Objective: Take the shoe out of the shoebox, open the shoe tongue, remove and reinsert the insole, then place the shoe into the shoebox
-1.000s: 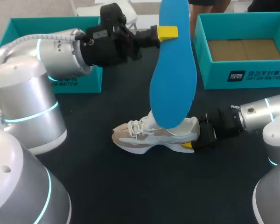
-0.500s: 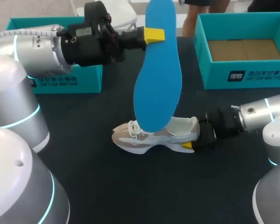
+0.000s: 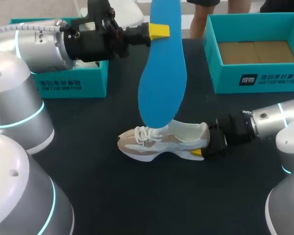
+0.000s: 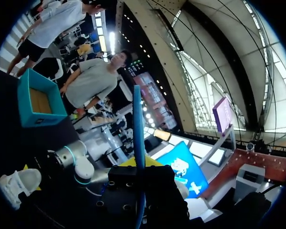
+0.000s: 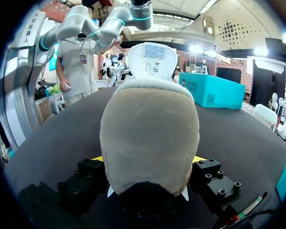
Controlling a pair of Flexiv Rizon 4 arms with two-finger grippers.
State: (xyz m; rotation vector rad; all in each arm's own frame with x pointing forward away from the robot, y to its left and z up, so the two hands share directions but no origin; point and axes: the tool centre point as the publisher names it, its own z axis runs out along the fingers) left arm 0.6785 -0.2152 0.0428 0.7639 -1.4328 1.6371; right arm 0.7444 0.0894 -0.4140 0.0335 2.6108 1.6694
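Tabletop (image 3: 88, 166) is dark and carries two teal boxes at its far side. At far left stands a teal box (image 3: 73, 85), partly hidden behind the left arm (image 3: 44, 46); whether it is a lid or a base cannot be told.

The left arm comes in above that box and ends in the left tool (image 3: 159, 31), raised well above the tabletop. This tool is closed on the upper end of the blue insole (image 3: 161, 73); one yellow tip lies across the near face. In the left wrist view the insole (image 4: 138, 143) shows edge-on, rising straight out from the middle of the tool body. It hangs nearly upright, leaning slightly. Its lower end overlaps the laces and collar of the shoe (image 3: 157, 142) (contact there cannot be judged).

The shoe, beige and white, stands upright on its sole at mid-tabletop, toe to the left. Its white tongue (image 5: 152, 59) is raised.

The right tool (image 3: 203, 146) lies low at the heel, clamped on it from both sides. In the right wrist view the heel (image 5: 150, 138) fills the gap, and a yellow tip peeks out on each flank.

At far right sits the open shoebox (image 3: 255, 81), its brown inner floor showing, well apart from the shoe.
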